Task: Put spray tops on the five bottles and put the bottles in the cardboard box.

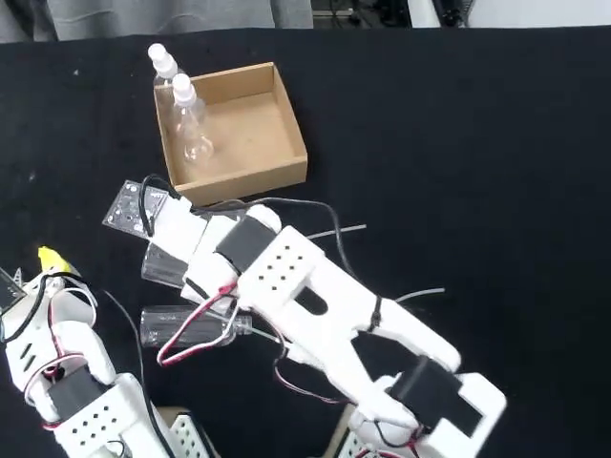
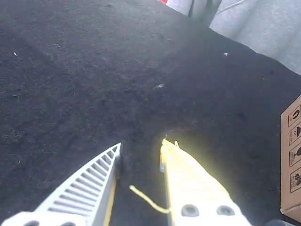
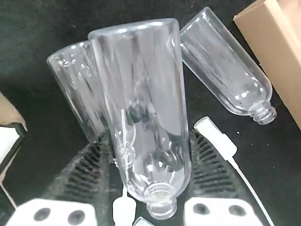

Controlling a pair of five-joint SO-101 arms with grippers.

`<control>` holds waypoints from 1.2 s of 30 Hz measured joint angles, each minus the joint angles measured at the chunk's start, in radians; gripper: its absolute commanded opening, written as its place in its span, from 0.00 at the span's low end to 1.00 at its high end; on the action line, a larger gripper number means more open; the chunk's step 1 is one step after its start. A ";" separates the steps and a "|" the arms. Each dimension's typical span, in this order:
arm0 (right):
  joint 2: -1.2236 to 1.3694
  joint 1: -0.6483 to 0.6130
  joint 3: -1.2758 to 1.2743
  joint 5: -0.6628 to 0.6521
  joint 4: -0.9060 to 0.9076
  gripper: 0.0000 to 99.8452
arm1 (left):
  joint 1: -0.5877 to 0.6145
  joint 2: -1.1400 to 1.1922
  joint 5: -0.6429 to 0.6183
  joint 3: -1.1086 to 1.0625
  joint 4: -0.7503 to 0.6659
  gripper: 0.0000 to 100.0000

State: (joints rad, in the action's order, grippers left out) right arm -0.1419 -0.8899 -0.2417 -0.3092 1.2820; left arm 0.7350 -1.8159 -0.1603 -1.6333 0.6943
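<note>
I am seeing one capped bottle [image 1: 194,129] standing inside the cardboard box [image 1: 248,178] and a second capped bottle [image 1: 162,65] at its far corner, so I am judging the task less than half done. The right gripper [image 3: 148,141] is clamping an uncapped bottle [image 3: 141,84] near the box front, and two bare bottles [image 3: 225,70] are lying beside it. The left gripper [image 2: 141,146] is hanging half open and empty, apart from the box.
</note>
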 measured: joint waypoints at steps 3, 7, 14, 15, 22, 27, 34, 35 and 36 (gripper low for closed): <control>-0.031 0.037 -0.008 -0.002 0.000 0.10 | 0.000 0.000 0.000 0.000 0.000 0.12; -0.061 0.126 -0.008 0.000 0.017 0.10 | 0.000 0.000 0.000 0.000 0.000 0.12; -0.118 0.245 -0.009 0.029 0.129 0.10 | 0.000 0.000 0.000 0.000 0.000 0.12; -0.118 0.267 -0.009 0.051 0.140 0.10 | 0.000 0.000 0.000 0.000 0.000 0.12; -0.118 0.407 -0.009 0.176 0.153 0.10 | 0.000 0.000 0.000 0.000 0.000 0.12; -0.118 0.517 -0.011 0.293 0.153 0.11 | 0.000 0.000 0.000 0.000 0.000 0.12; -0.118 0.681 -0.077 0.430 0.150 0.11 | 0.000 0.000 0.000 0.000 0.000 0.12; -0.118 0.700 -0.095 0.439 0.141 0.11 | 0.000 0.000 0.000 0.000 0.000 0.12; -0.118 0.715 -0.115 0.450 0.127 0.11 | 0.000 0.000 0.000 0.000 0.000 0.12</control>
State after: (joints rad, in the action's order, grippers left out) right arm -0.2601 -0.1749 -0.3567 0.1404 1.4093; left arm 0.7350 -1.8159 -0.1603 -1.6333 0.6943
